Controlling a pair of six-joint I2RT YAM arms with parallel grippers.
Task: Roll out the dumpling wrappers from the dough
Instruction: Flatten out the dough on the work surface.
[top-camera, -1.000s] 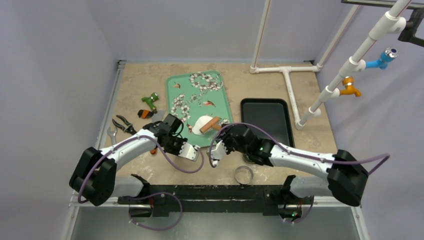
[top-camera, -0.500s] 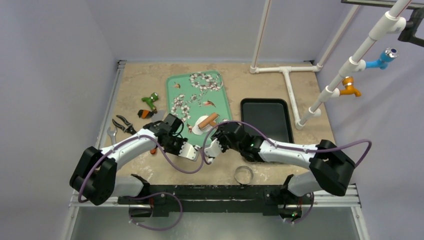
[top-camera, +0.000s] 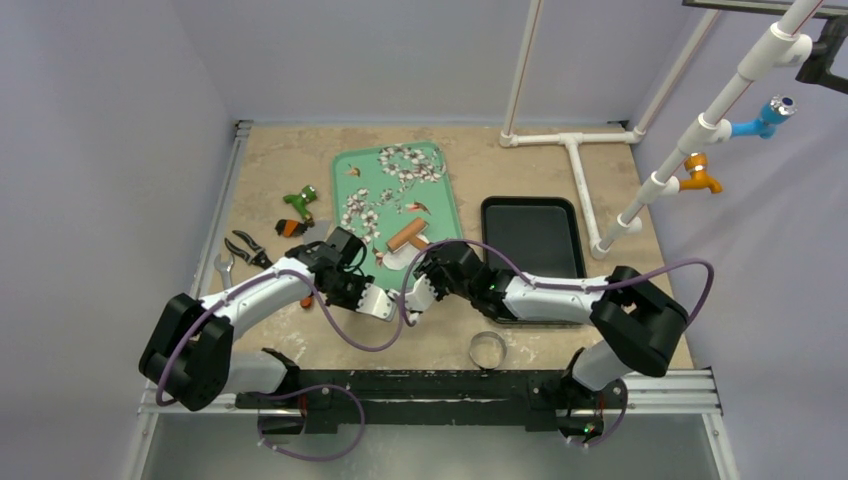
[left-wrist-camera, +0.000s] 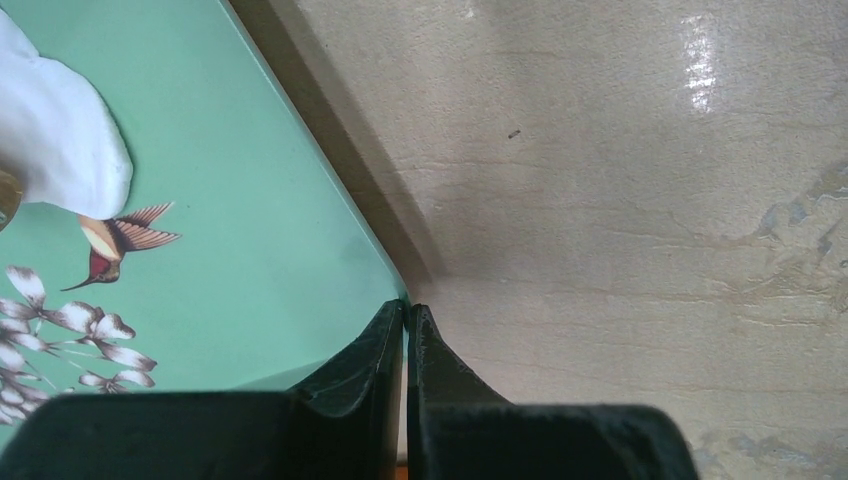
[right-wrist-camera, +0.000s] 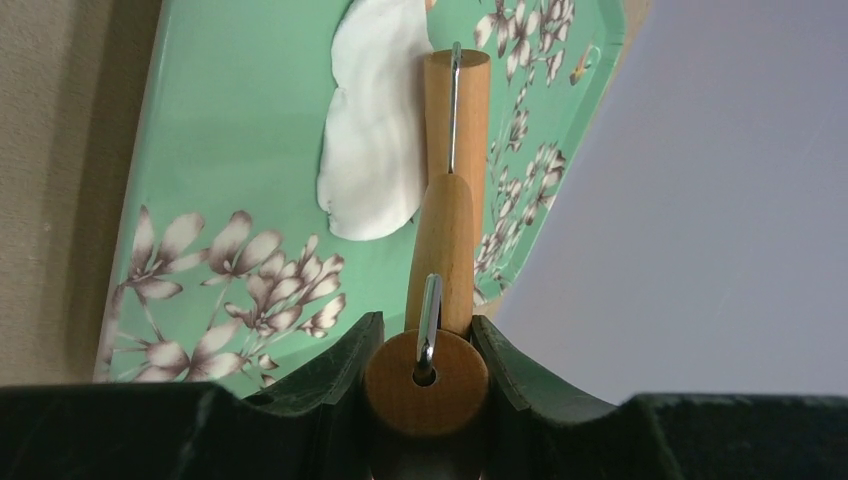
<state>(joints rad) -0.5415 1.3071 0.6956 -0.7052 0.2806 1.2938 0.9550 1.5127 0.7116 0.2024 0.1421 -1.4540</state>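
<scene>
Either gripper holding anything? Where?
Right gripper clamps the wooden dough roller by its round handle end. Left gripper shut at rim of green floral tray; hold unclear.

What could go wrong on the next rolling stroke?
The roller lies along the dough's edge, not across its middle, so it may roll out lopsided. The left gripper is shut at the green tray's corner; a real grip isn't visible, so the tray might slide.
</scene>
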